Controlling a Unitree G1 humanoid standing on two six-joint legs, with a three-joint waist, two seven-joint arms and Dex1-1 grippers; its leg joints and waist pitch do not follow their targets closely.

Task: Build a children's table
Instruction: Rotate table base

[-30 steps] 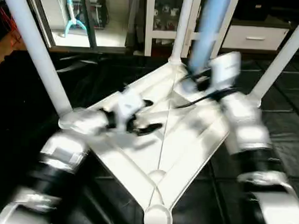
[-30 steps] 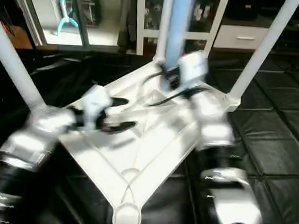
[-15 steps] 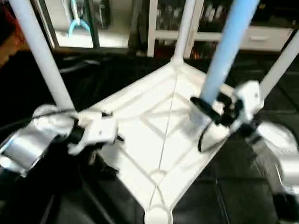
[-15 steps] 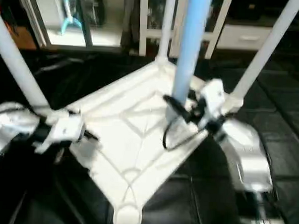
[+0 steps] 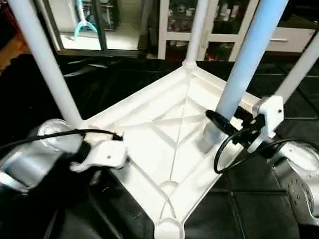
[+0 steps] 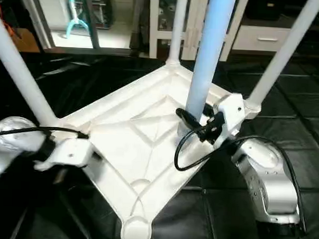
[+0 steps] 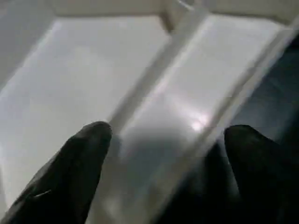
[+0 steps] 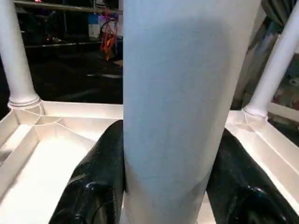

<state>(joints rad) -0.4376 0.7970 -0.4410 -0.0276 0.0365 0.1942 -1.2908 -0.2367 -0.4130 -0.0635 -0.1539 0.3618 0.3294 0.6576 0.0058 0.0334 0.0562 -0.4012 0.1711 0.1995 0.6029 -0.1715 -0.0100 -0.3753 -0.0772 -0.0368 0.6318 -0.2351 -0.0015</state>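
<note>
Floor: black padded mats [image 5: 261, 208] are being used as the work surface; a white cabinet [image 5: 177, 25] is being seen at the far side.
Right gripper: the right gripper [image 6: 197, 123] is being kept clamped on the loose leg [image 6: 207, 58] near its lower end; in the right wrist view a black finger [image 8: 96, 177] is being pressed against each side of the tube.
Loose leg: it is being held nearly upright, tilted slightly to the right at the top, over the right part of the table top [image 5: 164, 141], with its foot just above or on the ribbed surface; which cannot be told.
Left gripper: the left gripper [image 7: 163, 158] is being held with its two fingers [image 7: 70, 172] well apart, one over the ribbed underside and one beyond the rim, straddling the left edge of the table top; contact with the rim cannot be told.
Table top: it is being shown lying upside down on the mats, turned so that one corner is pointing near and one far.
Fitted legs: three legs are being shown standing in corner sockets, the left leg [image 5: 43, 56], the far leg [image 5: 197, 26] and the right leg [image 5: 305, 62].
Near socket: the near corner socket [image 5: 169, 231] is being shown without a leg.
Arms: the left forearm [image 5: 30, 161] is being extended from the near left, the right forearm [image 6: 265, 177] from the near right, with a black cable [image 6: 182, 152] looping beside the right wrist.
</note>
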